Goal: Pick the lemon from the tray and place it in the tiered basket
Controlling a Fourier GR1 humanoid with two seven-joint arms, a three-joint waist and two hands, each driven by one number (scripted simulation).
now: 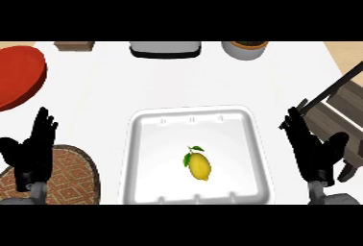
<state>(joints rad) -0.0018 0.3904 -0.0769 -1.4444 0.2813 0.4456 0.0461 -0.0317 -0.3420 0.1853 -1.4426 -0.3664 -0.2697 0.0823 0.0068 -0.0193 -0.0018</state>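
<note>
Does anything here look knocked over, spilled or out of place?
Nothing stands out. The lemon lies intact in the white tray, and both hands, left and right, rest open beside it.

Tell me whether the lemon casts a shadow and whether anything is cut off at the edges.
Head view: the lemon casts no clear shadow on the white tray; lighting is flat, without glare. The red plate is cropped at the left edge, the tiered basket at the right.

Bright, even light floods the white counter [177,81], leaving it nearly featureless in the middle of the frame; the white tray [142,158] shows only faint grey shading along its rim, and the lemon [199,166] casts hardly any shadow
</note>
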